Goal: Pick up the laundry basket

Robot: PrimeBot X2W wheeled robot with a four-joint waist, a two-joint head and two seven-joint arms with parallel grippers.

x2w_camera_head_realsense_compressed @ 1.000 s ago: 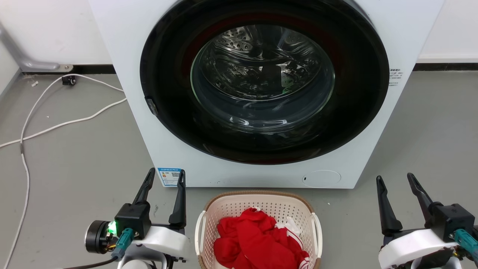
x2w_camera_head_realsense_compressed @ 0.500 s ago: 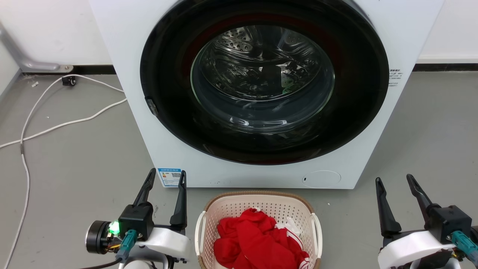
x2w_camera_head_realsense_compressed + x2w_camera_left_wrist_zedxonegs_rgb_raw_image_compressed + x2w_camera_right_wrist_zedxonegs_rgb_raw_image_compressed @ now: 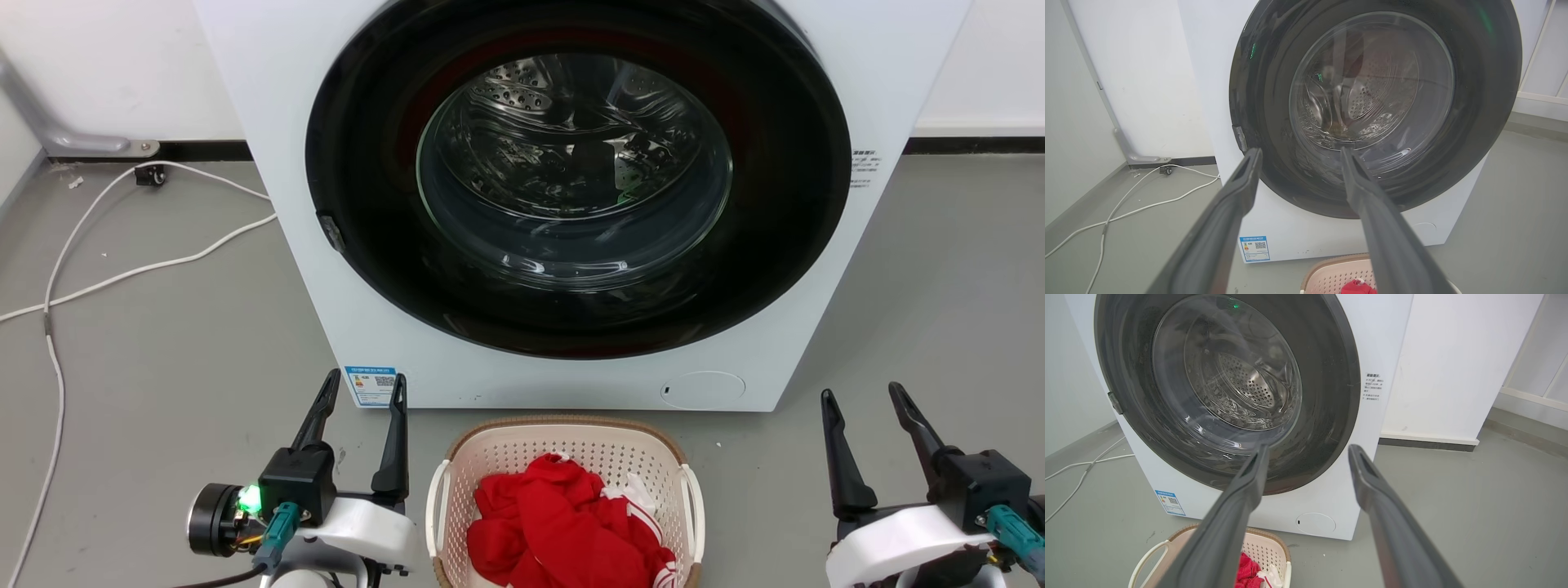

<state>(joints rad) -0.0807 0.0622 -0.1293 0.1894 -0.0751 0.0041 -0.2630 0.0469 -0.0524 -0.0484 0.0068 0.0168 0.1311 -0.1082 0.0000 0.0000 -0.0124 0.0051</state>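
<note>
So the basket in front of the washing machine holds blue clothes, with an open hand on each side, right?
Not blue: the head view shows red clothes in the laundry basket. It does sit before the washing machine, with the open left hand and right hand either side.

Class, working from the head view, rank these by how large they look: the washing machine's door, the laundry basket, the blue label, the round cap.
1. washing machine's door
2. laundry basket, though the picture's bottom edge cuts it off
3. round cap and blue label: too alike to rank
</note>
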